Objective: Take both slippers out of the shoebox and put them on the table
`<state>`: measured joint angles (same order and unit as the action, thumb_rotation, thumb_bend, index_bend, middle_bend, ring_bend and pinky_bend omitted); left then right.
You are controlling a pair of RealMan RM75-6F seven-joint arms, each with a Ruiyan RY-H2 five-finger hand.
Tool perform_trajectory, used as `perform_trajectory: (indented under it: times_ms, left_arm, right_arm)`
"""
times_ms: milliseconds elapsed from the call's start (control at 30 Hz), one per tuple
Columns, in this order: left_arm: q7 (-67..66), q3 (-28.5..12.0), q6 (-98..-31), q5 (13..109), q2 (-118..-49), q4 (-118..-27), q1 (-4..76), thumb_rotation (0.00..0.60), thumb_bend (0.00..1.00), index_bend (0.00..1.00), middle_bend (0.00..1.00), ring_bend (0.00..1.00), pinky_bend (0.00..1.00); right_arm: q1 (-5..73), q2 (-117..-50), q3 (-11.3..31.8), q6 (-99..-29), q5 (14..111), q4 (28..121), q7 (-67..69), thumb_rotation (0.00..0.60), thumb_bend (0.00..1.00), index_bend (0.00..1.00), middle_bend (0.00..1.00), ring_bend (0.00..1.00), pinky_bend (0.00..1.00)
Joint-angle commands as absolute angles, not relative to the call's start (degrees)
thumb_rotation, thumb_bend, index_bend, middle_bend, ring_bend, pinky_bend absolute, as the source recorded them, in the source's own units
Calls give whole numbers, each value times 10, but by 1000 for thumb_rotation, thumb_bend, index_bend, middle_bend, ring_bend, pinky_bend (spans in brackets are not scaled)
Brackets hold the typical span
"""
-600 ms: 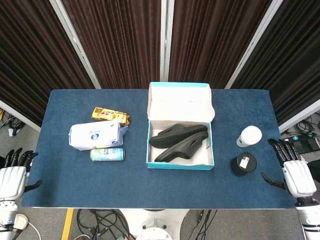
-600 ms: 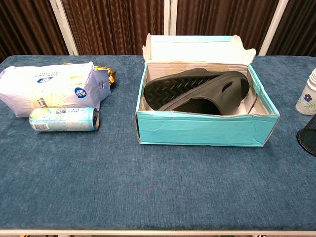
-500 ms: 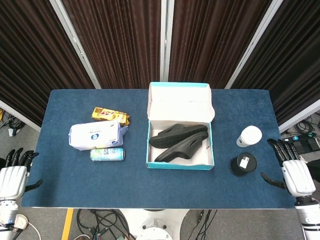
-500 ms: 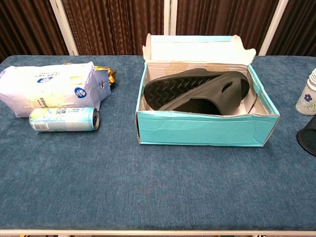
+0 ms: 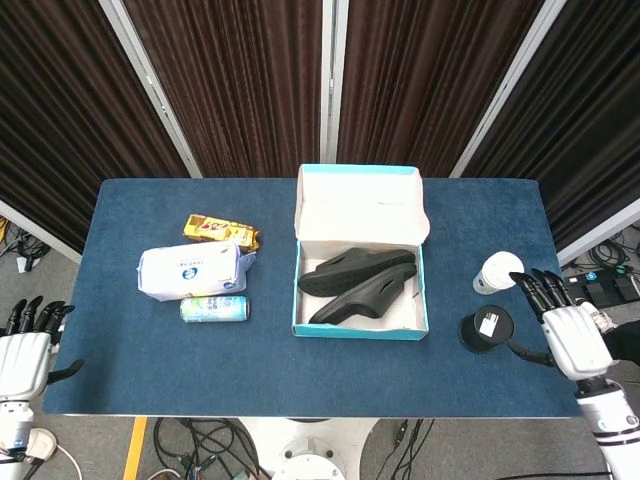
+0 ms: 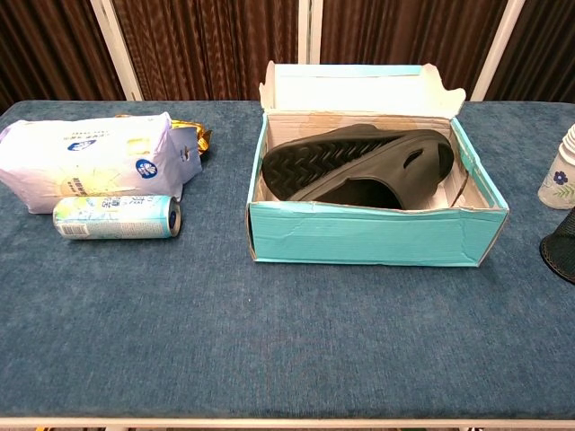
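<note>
Both slippers (image 5: 356,284) lie in the shoebox (image 5: 360,328); left hand (image 5: 22,352) and right hand (image 5: 568,333) spread, empty

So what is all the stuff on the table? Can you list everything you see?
Turquoise cardboard shoebox: one, lid flipped open, middle of the table.
Black rubber slippers: two, inside the shoebox, one leaning on the other.
White plastic tissue pack: one, white with blue print, left of the shoebox.
Gold snack packet: one, behind the tissue pack.
Pale green drink can: one, lying on its side in front of the tissue pack.
White paper cup: one, right of the shoebox.
Black mesh pot: one, in front of the paper cup.
Blue cloth-covered table: one, under everything.
Left hand: white with black fingers, empty, off the table's left edge.
Right hand: same colours, empty, fingers spread, beside the mesh pot.
</note>
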<state>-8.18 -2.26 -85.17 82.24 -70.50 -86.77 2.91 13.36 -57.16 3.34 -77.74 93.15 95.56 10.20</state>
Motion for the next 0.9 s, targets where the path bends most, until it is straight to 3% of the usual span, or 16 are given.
perform_trajectory:
  times_ms: [33,133,267,433,567,700,900]
  left_arm:
    - [-79,-22,-854,823,-706,-867,27,600,0,221,155,51,42]
    - [-76,-18,-853,822,-707,-865,24,600,0,221,155,51,42]
    - [-73,-16,-851,815,-707,-861,19,600,0,221,155,51,42]
    - [-66,-15,-848,809,-709,-854,15,600,0,221,155,51,42]
    - [-61,-17,-847,805,-710,-849,14,600,0,221,155,51,42]
    - [-56,-18,-846,804,-710,-842,14,600,0,221,155,51,42]
    - [-48,-20,-844,805,-714,-834,15,600,0,221,156,52,42]
  right_arm:
    - [198,-557,57,-709,949,979,72,600,120,117,173,0,0]
    - [262,-572,80,-635,945,983,19,600,120,174,204,19,19]
    - [347,-618,104,-531,927,979,-59,600,120,226,228,89,143]
    - [423,-692,118,-440,882,957,-140,600,119,241,239,119,213]
    - [456,-742,121,-411,842,937,-203,600,119,241,239,130,241]
    - [471,-780,121,-415,808,923,-261,600,119,241,246,168,349]
    - [483,-808,112,-423,760,914,-320,600,118,241,251,181,378]
